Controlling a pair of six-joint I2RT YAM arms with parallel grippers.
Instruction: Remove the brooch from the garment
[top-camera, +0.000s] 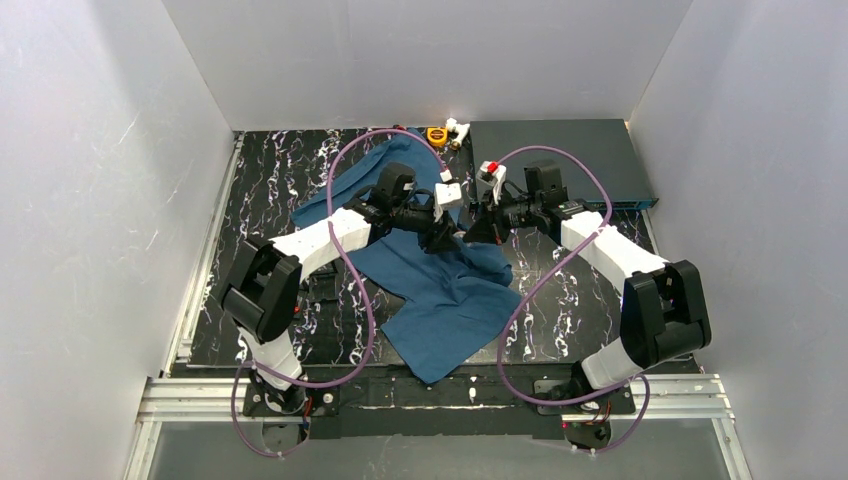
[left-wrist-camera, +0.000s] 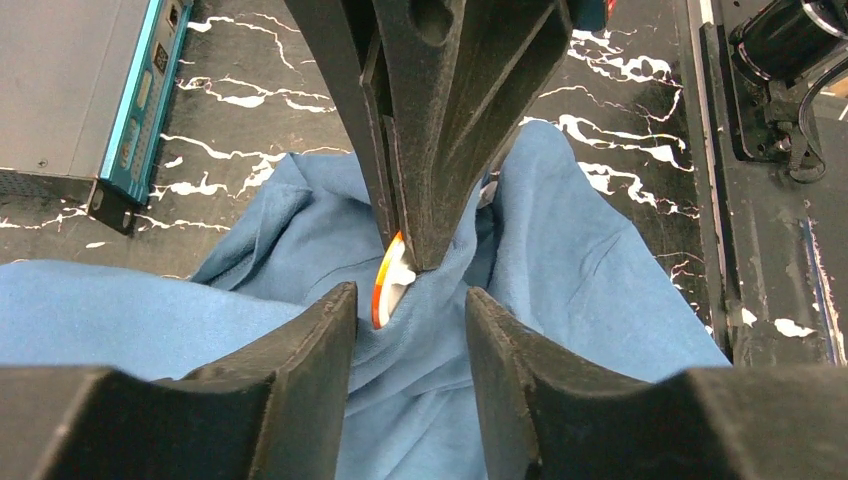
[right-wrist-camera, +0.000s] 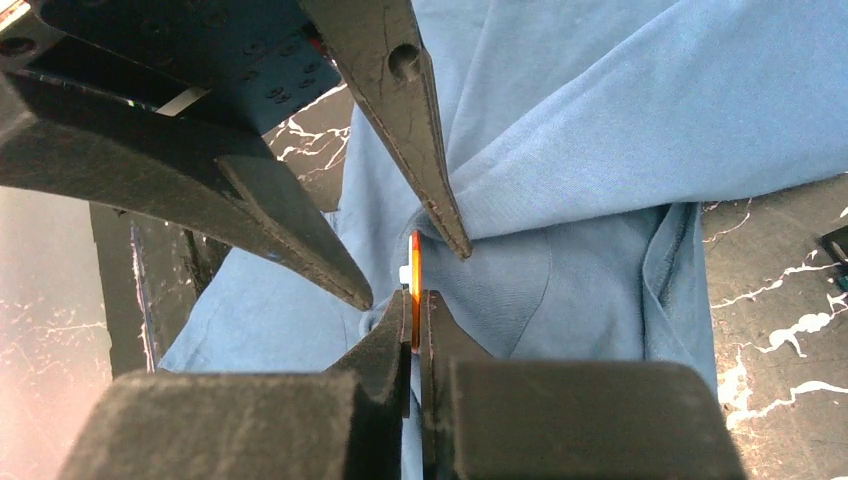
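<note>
**Top view.** Both arms reach inward and meet over the garment (top-camera: 450, 305), a teal-blue T-shirt lying crumpled across the middle of the black marbled table (top-camera: 260, 190). Between the two tools the cloth rises into a narrow peak.

**Right gripper** (right-wrist-camera: 415, 300). The jaws are together, clamped on the rim of the brooch (right-wrist-camera: 414, 265). The brooch is a thin orange-and-white disc, seen edge-on, and it sits at the top of the cloth peak.

**Left gripper** (left-wrist-camera: 410, 295). The jaws stand apart, one finger on each side of the raised fold, just beside the brooch. Whether its pads press the cloth cannot be settled from these views.

**Left wrist view.** The right gripper's closed fingers enter from above and meet on the disc.

**Background.** A grey box (top-camera: 560, 160) with a teal edge stands at the far right of the table.
</note>
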